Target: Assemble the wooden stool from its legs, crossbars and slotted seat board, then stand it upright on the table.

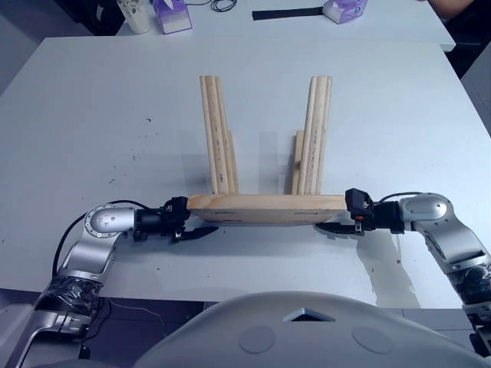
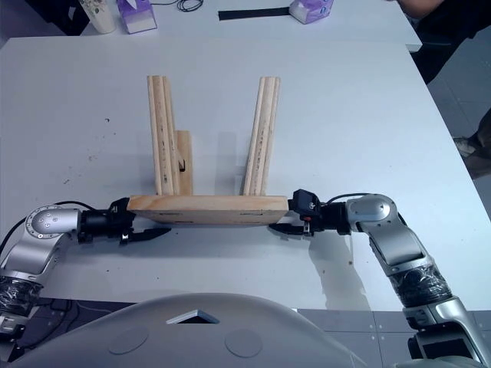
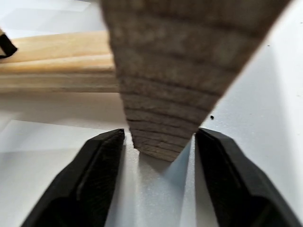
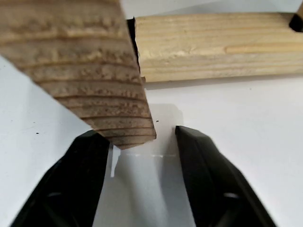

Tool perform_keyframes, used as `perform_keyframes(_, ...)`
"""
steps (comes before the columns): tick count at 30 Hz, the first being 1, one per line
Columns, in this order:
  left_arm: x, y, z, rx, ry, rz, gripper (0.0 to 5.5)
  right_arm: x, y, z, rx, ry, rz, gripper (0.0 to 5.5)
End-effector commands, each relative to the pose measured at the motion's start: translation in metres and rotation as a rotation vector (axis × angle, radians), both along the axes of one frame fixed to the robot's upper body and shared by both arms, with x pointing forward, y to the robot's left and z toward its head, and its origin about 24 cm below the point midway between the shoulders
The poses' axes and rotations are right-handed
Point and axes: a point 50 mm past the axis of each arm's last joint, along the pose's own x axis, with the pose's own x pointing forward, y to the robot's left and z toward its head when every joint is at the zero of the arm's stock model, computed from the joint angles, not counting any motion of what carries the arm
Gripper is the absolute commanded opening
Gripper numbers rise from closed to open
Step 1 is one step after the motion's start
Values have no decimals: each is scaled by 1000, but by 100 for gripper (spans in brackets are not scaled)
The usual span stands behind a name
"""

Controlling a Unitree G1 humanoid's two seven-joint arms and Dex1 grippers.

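Left hand (image 1: 196, 227), right hand (image 1: 338, 225), fingers (image 3: 99, 179) straddling seat board (image 1: 265, 205) ends

Count from head views.
- Seat board (image 1: 265, 207): 1 pc, lower centre.
- Leg sets: 2, namely left leg set (image 1: 216, 134) and right leg set (image 1: 316, 130). Rods per set can't be told.
- Short crossbars: 2 seen, left crossbar (image 1: 230, 162) and right crossbar (image 1: 298, 161).
- Pincers: 2, left pincer (image 1: 209, 230) and right pincer (image 1: 324, 228).
- Tables: 2, near table (image 1: 92, 115) and far table (image 1: 399, 23).
- Top edge, misc.:
  - Purple boxes: 2, left box (image 1: 172, 15) and right box (image 1: 344, 10).
  - Cup (image 1: 136, 15): 1.
  - Black strip (image 1: 287, 14): 1.
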Motion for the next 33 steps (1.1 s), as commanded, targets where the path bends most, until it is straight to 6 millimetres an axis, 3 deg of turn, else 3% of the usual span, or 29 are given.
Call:
perform_keyframes(1, -5, -1, -7, 39, 57, -21, 203, 2, 3, 0, 1, -12, 9, 171)
perform_keyframes(6, -5, -3, 7, -22, 56, -7, 136, -2, 4, 6, 31, -19, -7, 136)
perform_keyframes(8, -4, -4, 24, -61, 40, 19, 136, -10, 2, 17, 66, -8, -40, 136)
perform_keyframes(11, -7, -3, 56, -104, 27, 56, 136, -25, 2, 46, 140, 0, -67, 136)
perform_keyframes(15, -25, -3, 104, -157, 46, 70, 136, -42, 1, 100, 245, 47, -118, 136)
perform_keyframes(19, -41, -5, 151, -240, 103, 82, 136, -52, -1, 155, 354, 271, -127, 136)
perform_keyframes(23, -49, -3, 186, -264, 190, 58, 136, -60, 3, 187, 493, 445, -119, 136)
perform_keyframes(28, -37, -8, 215, -318, 353, 69, 136, -47, -15, 212, 521, 558, -37, 136)
perform_keyframes(31, -24, -7, 231, -376, 538, 121, 136, -33, -33, 241, 462, 749, -32, 136)
perform_keyframes(33, -20, -5, 231, -365, 625, 154, 136, -29, -38, 250, 448, 834, -63, 136)
